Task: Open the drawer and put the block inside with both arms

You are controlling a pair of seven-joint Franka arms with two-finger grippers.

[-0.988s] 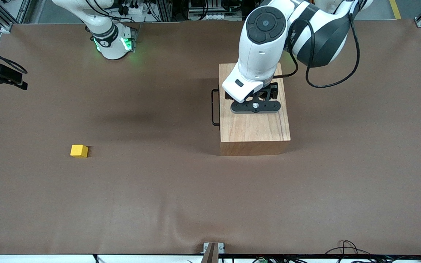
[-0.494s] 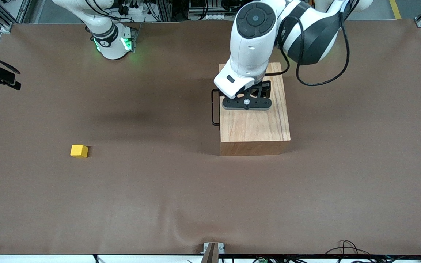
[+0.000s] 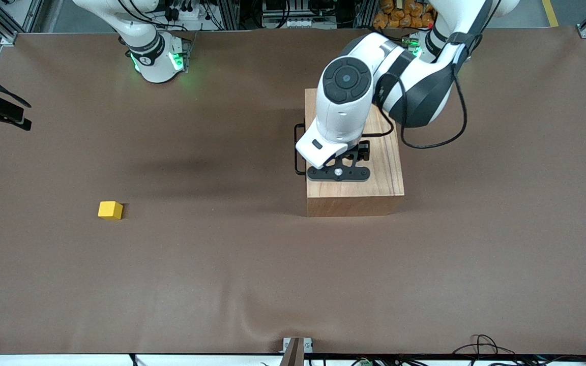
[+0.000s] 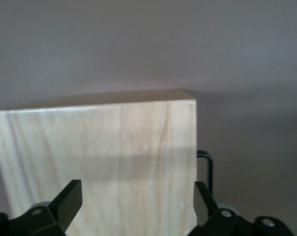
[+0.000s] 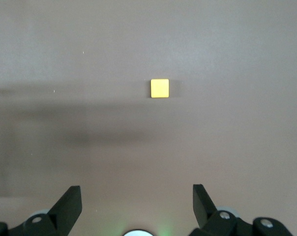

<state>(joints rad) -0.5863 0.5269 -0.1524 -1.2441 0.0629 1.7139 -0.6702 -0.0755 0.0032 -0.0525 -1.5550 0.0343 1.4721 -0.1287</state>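
- The left gripper hung over the wooden box, fingers spread wide with nothing between them.
- The drawer's black handle sat just beside it, apparently not yet touched; the drawer looked shut.
- The right gripper waited high above the table, jaws apart and empty.
- The yellow block lay well apart, toward the right arm's end.
- Risk: a misjudged descent could strike the box top and miss the handle.

1. A brown-covered table fills the scene.
2. A light-wood box rests on it toward the left arm's end.
3. A small yellow block lies well apart, toward the right arm's end.
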